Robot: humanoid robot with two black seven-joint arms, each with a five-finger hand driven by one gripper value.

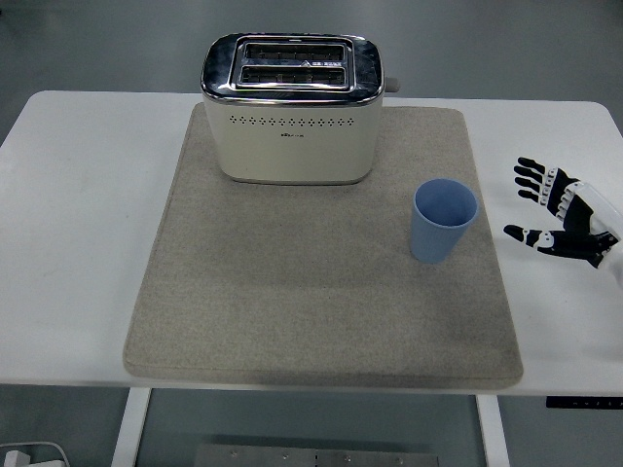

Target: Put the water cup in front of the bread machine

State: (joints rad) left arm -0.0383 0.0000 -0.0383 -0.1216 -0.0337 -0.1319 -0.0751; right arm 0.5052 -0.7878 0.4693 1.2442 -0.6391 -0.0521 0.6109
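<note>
Head view: the right hand hovers with fingers spread, empty, beside the upright light-blue plastic cup, positioned for a side grasp. That cup stands on the grey felt mat, right of the cream toaster, not yet in front.

Even, bright overhead light; sharp focus throughout. The toaster shows soft glare on its chrome top and casts only a faint shadow just in front.
</note>
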